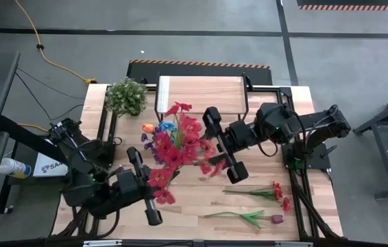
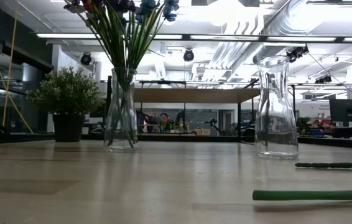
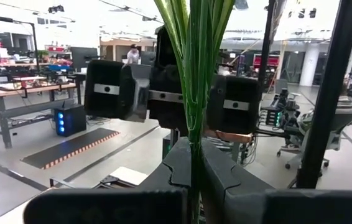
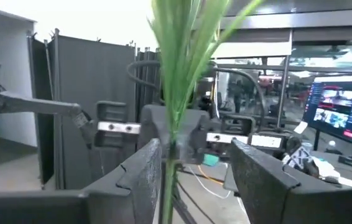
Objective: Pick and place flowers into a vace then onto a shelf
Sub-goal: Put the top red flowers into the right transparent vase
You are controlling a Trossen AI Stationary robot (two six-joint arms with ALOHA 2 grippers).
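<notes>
A bunch of red flowers point(image 1: 180, 145) with long green stems point(image 3: 193, 93) stands upright in the air between my two grippers, above the table. My left gripper point(image 3: 194, 180), at the table's near left point(image 1: 154, 184), is shut on the stems. My right gripper point(image 4: 194, 180) faces it from the right point(image 1: 209, 152) and is open, one finger on either side of the same stems point(image 4: 171, 93). A glass vase point(image 2: 121, 112) on the table holds blue, purple and orange flowers point(image 1: 156, 132). An empty glass vase point(image 2: 277, 109) stands to its right. The shelf point(image 1: 201, 96) is at the far edge. My left gripper pinches the bundle of green stems point(image 3: 192, 149) between its two fingers point(image 3: 226, 177), coming level from the table's left, across the stems. The bunch is lifted clear and upright, with the blooms above the fingers. My right gripper: the stems run close beside one finger point(image 4: 143, 171); I cannot tell whether they touch.
Two more flowers point(image 1: 262, 194) point(image 1: 249, 217) lie flat at the table's near right; their stems point(image 2: 313, 195) show in the low view. A bushy pale-green plant point(image 1: 127, 96) stands in a dark pot at the far left, beside the shelf.
</notes>
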